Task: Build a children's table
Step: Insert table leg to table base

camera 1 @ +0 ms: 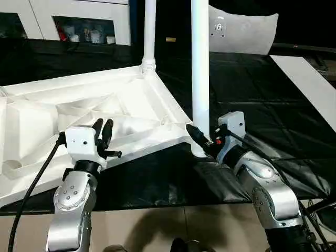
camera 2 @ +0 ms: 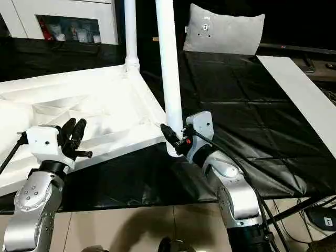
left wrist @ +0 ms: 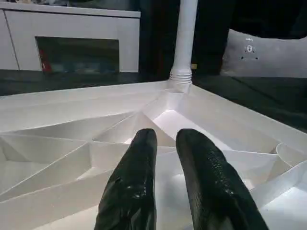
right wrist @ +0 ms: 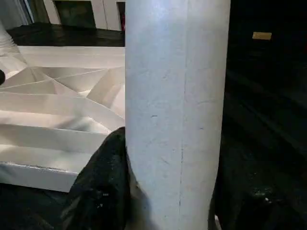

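A: Where is the children's table top [camera 1: 79,113]?

B: It lies upside down on the black-sheeted desk [camera 1: 262,89], ribbed underside facing up, with one corner pointing toward the robot's right.

A: And the legs?

B: Two stand upright, long axes vertical. The far leg [camera 1: 149,31] sits in the back corner socket. The near leg [camera 1: 200,68] is held just off the corner nearest the right arm.

A: What about the right tool [camera 1: 206,143]?

B: Its black fingers are clamped around the base of the near leg, one on each side.

A: The left tool [camera 1: 103,132]?

B: It points out over the ribs of the top near its front edge, fingers nearly together with a narrow gap, gripping nothing.
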